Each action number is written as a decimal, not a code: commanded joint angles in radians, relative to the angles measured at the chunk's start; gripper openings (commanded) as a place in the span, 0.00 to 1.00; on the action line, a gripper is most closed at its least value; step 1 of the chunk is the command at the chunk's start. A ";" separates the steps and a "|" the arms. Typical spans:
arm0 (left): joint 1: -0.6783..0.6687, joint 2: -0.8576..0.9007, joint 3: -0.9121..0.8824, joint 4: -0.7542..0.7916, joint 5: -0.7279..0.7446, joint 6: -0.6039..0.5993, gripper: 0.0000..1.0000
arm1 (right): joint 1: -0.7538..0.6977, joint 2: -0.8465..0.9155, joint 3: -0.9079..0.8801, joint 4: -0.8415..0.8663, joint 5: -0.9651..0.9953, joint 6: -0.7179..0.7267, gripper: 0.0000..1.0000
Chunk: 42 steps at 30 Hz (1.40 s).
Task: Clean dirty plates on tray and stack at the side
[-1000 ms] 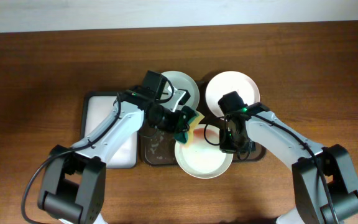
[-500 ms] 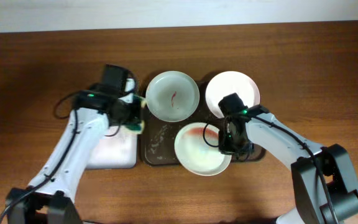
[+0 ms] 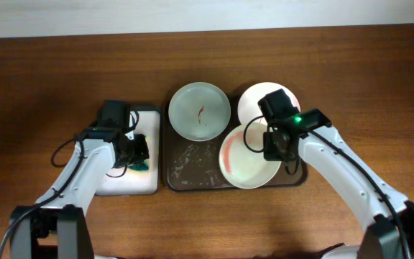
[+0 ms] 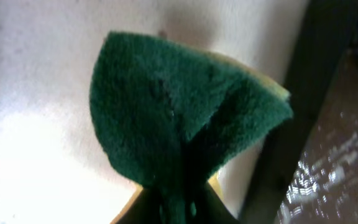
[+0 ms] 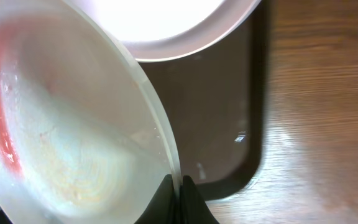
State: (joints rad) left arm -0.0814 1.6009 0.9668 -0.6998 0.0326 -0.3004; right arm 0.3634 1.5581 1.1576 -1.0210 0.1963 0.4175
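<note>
Overhead, the dark brown tray carries the pale green plate at its far left corner, marked with a red squiggle, and the pinkish plate at its far right corner. Over the tray's near right part, the right gripper clamps the rim of the smeared plate, which is tilted and has a red streak along its left edge. Just left of the tray, the left gripper begins to release the green sponge over the small white-lined tray.

The left wrist view shows the sponge folded in the slightly open jaws above the white lining, with the brown tray's foam-flecked floor at the right.

The right wrist view shows the jaws closed on the smeared plate's edge. The pinkish plate lies beyond it, tray floor is below, and the wooden table is right of the tray.
</note>
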 commanded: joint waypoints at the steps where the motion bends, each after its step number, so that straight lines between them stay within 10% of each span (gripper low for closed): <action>1: 0.008 0.003 -0.037 0.040 -0.038 -0.006 0.16 | 0.003 -0.079 0.020 -0.001 0.126 -0.003 0.04; 16: 0.008 0.003 -0.037 0.125 -0.082 0.032 0.04 | 0.379 -0.162 0.023 0.136 0.769 -0.135 0.04; 18: 0.008 0.003 -0.037 0.128 -0.081 0.032 0.17 | 0.397 -0.162 0.023 0.139 0.813 -0.134 0.04; 21: 0.008 0.003 -0.037 0.127 -0.081 0.032 0.75 | 0.397 -0.162 0.023 0.140 0.859 -0.134 0.04; 33: 0.008 0.004 -0.177 0.212 -0.082 0.032 0.82 | 0.397 -0.162 0.023 0.140 0.888 -0.133 0.04; 34: 0.008 0.004 -0.205 0.232 -0.082 0.032 0.79 | 0.397 -0.162 0.023 0.140 0.888 -0.132 0.04; 36: 0.008 0.003 -0.236 0.239 -0.082 0.032 0.22 | 0.397 -0.162 0.023 0.139 0.883 -0.133 0.04; 37: 0.008 0.003 -0.235 0.240 -0.082 0.032 0.08 | 0.397 -0.162 0.023 0.139 0.879 -0.133 0.04; 42: 0.008 -0.017 -0.154 0.166 -0.082 0.032 0.00 | 0.396 -0.162 0.023 0.139 0.877 -0.132 0.04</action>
State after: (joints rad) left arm -0.0772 1.5967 0.7765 -0.4923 -0.0563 -0.2699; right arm 0.7547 1.4143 1.1599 -0.8848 1.0496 0.2798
